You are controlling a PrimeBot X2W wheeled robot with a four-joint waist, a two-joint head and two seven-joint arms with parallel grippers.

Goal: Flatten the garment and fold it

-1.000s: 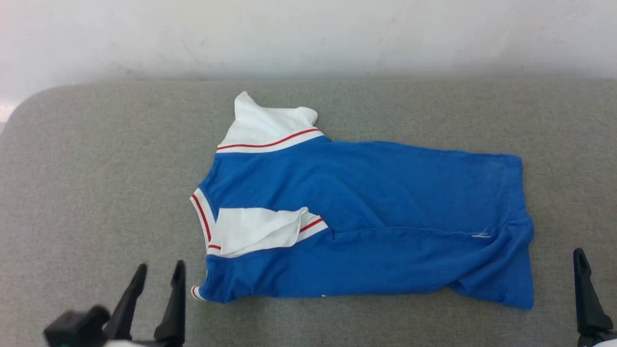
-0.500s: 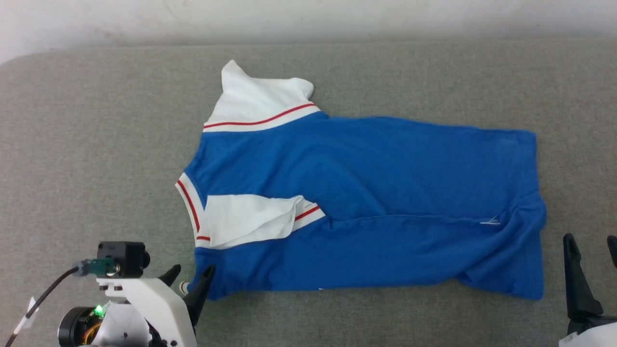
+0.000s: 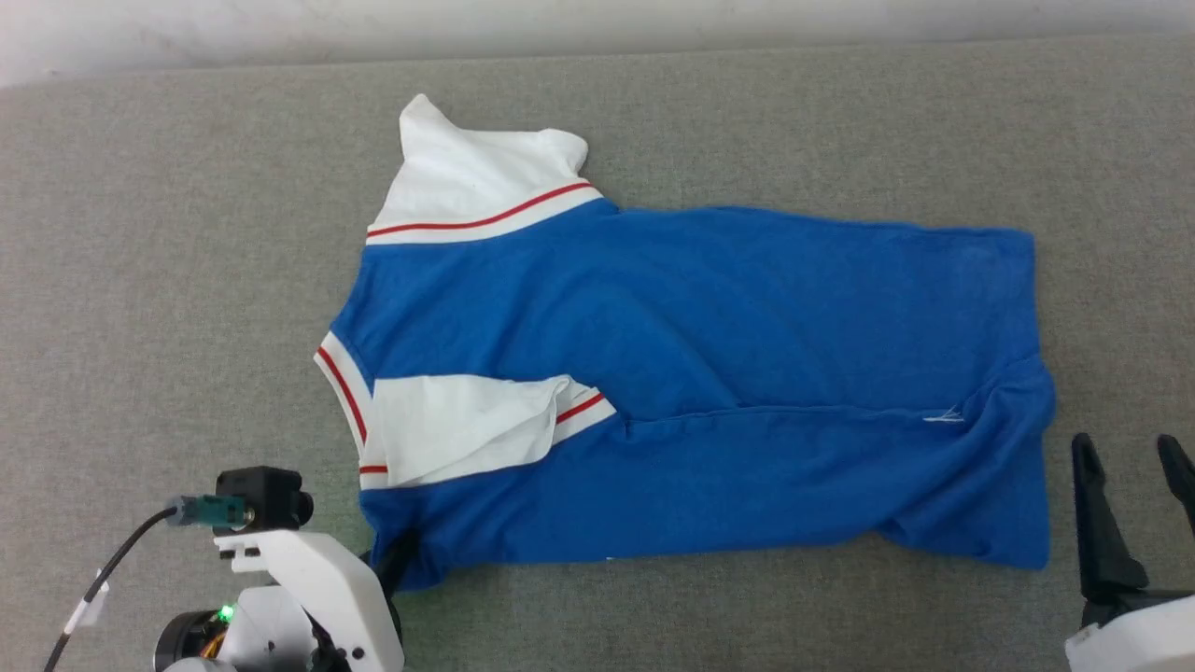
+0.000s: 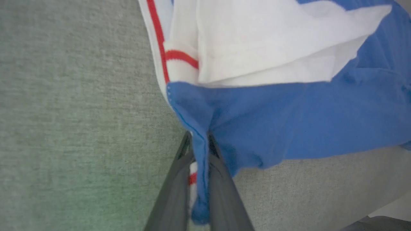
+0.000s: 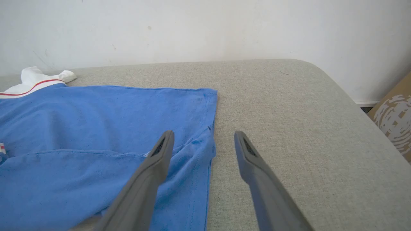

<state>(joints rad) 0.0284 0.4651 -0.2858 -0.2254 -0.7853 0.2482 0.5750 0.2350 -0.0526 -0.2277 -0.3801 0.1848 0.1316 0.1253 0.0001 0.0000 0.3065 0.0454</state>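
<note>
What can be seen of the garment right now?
The garment is a royal-blue jersey T-shirt with white short sleeves and red-and-white striped trim, lying on the grey fabric surface, neck toward the robot's left. Its near sleeve is folded onto the body, and a long crease runs along the near side. The left gripper pinches its near shoulder corner; the right gripper stands open beside the hem.

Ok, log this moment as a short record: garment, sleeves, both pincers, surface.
garment: blue T-shirt lying sideways, neck end at the left, hem at the right, wrinkled near the hem
near sleeve: white, folded onto the blue body
far sleeve: white, spread away from the body
left pincer: shut on the garment's near corner at the neck end
right pincer: open, at the hem edge, holding nothing
surface: grey padded fabric
</note>
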